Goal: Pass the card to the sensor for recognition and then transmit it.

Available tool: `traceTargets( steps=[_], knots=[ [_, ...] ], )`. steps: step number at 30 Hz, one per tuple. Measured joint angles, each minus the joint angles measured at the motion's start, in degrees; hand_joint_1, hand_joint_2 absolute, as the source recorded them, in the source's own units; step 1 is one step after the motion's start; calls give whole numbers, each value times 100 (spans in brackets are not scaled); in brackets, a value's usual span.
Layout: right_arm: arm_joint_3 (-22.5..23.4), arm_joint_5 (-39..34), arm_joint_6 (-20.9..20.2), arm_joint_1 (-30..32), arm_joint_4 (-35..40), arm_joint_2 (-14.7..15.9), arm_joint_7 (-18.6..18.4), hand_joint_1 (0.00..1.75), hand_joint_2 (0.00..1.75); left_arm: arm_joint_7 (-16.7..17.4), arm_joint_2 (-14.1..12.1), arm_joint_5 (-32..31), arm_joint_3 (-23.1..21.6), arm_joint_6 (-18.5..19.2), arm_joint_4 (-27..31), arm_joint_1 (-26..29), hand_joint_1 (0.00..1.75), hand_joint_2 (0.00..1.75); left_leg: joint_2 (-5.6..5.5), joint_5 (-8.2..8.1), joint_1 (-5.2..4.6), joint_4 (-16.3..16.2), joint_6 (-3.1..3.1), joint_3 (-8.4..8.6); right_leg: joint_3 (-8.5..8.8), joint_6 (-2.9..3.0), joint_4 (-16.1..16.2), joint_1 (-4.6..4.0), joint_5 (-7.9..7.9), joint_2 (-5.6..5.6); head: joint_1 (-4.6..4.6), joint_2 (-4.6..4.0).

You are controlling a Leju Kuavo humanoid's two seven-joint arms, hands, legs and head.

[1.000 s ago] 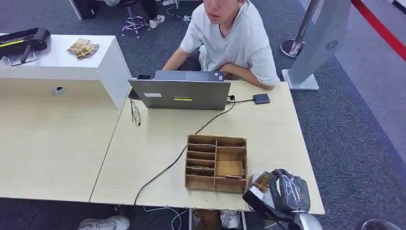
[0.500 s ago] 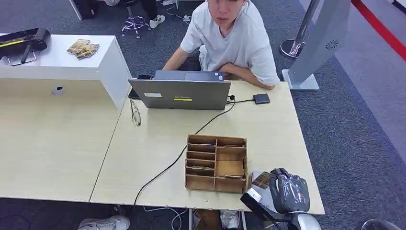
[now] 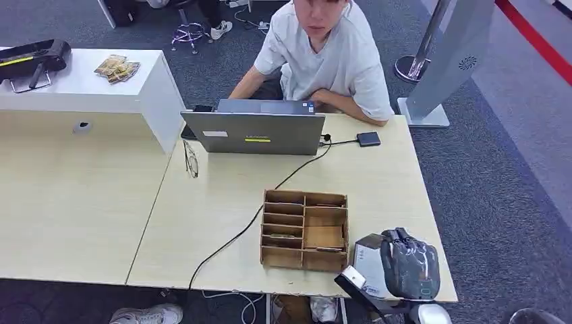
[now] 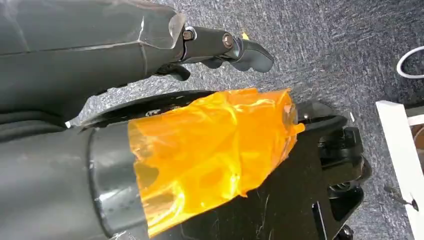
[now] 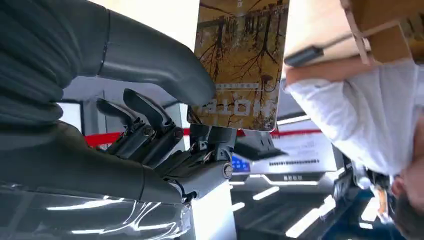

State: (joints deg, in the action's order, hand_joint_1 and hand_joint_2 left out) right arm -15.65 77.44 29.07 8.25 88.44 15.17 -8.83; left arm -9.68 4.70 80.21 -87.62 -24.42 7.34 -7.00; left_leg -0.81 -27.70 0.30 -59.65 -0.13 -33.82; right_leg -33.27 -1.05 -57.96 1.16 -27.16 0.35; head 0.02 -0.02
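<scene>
The right hand point(image 5: 165, 145) pinches the card point(image 5: 240, 65) by one end, raised above the desk point(image 3: 378, 189) edge; it looks thin, light, stiff and slick, so an edge grip suits.

pale wooden desks point(image 3: 81, 202), grey carpet point(image 3: 499, 189)

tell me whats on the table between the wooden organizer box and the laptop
In the head view, bare tabletop crossed by a black cable, which passes the wooden organizer box on its way up to the laptop.
</scene>
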Motion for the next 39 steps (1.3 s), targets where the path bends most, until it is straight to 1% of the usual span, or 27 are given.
traceTargets(
  steps=[6,16,28,35,39],
  knots=[
    [0,249,334,38,281,-79,18,175,175,0,-2,0,0,9,0,-3,0,0,0,0,0,0,0,0,0,0,0,0,0,0,0,0],
    [-2,716,887,59,681,-231,160,175,175,0,-2,-17,0,31,0,-7,0,0,0,0,0,0,0,0,0,0,0,0,0,0,2,0],
    [-4,1001,937,-30,883,-409,219,175,175,0,-2,-109,0,48,0,-14,0,0,0,0,0,0,0,-1,1,0,0,0,0,0,2,0],
    [-4,1005,937,-282,874,-520,219,175,175,2,-2,-238,0,59,0,-18,0,0,0,1,0,0,0,0,1,0,0,0,0,0,0,0],
    [-4,999,937,-453,839,-594,219,175,175,63,-2,-290,0,83,0,-22,0,0,0,1,0,0,0,0,1,0,-1,0,0,0,0,0]
  ],
)
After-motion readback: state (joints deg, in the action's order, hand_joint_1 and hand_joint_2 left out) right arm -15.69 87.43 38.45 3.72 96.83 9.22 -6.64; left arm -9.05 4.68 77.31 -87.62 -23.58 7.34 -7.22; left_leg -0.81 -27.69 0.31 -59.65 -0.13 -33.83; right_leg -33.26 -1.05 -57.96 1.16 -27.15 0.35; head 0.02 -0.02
